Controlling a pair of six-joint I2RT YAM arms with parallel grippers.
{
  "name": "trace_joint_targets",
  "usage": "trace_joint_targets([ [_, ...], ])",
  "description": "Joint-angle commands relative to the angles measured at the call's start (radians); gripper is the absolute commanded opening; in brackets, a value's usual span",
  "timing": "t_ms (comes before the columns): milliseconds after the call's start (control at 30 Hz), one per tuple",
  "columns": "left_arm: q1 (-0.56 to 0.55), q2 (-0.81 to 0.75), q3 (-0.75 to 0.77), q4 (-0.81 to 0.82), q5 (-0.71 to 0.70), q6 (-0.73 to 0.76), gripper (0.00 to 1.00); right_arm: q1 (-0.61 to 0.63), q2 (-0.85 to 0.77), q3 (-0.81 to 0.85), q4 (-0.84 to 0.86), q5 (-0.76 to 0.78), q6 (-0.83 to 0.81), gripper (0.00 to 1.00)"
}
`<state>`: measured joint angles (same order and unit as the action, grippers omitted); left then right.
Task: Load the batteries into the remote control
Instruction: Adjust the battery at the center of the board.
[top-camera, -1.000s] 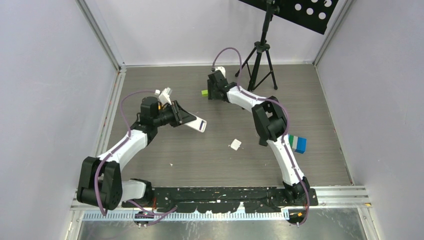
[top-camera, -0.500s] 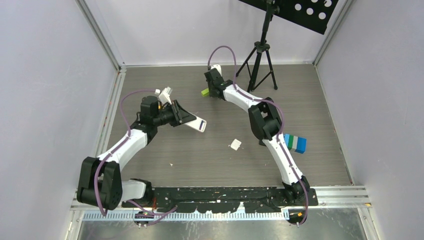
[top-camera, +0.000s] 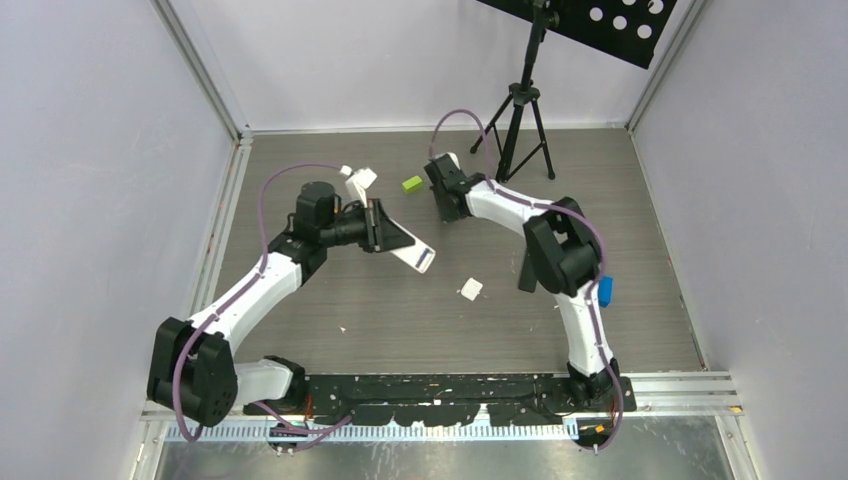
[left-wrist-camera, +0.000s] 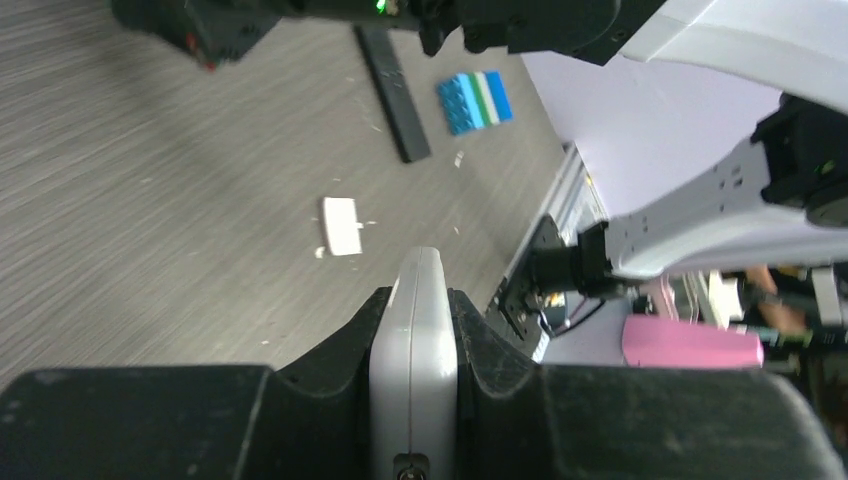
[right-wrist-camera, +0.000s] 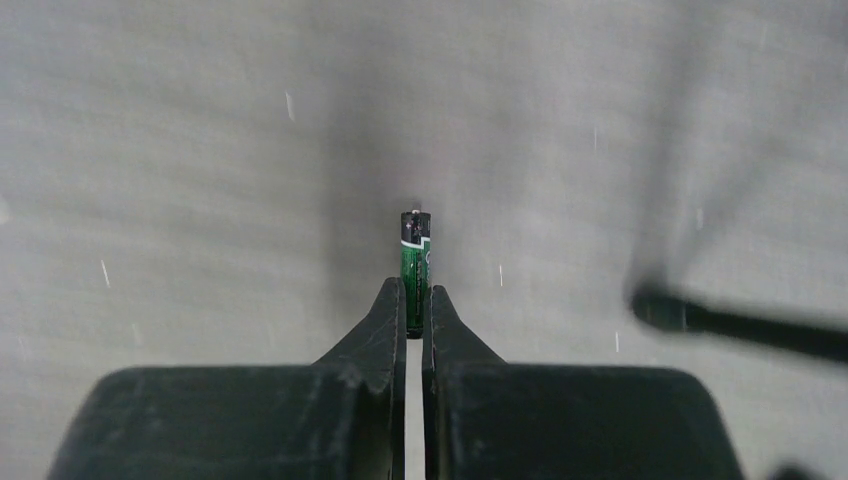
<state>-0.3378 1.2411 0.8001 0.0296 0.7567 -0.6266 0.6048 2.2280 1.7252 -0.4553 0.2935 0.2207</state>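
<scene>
Your right fingers (right-wrist-camera: 380, 330) grip the green battery (right-wrist-camera: 414, 262), axis straight out past the tips; remote (top-camera: 410, 248), clamped in left fingers (left-wrist-camera: 495, 350), sits near-left.

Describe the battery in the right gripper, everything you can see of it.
The battery is a thin green cylinder with a glossy wrap, a white band and a dark cap at its far end. Its near end is pinched between the shut fingers of the right gripper; it points straight out. Nothing else visibly touches it.
</scene>
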Motion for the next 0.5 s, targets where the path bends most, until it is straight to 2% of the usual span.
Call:
trace_joint_targets([
  [0,-0.094,-0.026,0.078,-0.052,0.055,0.106,0.00,0.021,-0.211,-0.221,-0.062,-0.030,0.036,0.00],
  [267,-0.134,-0.028,0.096,-0.048,0.082,0.100,0.00,0.024,-0.421,-0.517,-0.090,0.005,0.080,0.01],
  [400,-0.140,-0.023,0.099,-0.045,0.083,0.091,0.00,0.024,-0.445,-0.549,-0.102,-0.007,0.083,0.20],
  [467,-0.142,-0.021,0.095,-0.044,0.080,0.092,0.00,0.024,-0.444,-0.545,-0.100,-0.026,0.090,0.26],
])
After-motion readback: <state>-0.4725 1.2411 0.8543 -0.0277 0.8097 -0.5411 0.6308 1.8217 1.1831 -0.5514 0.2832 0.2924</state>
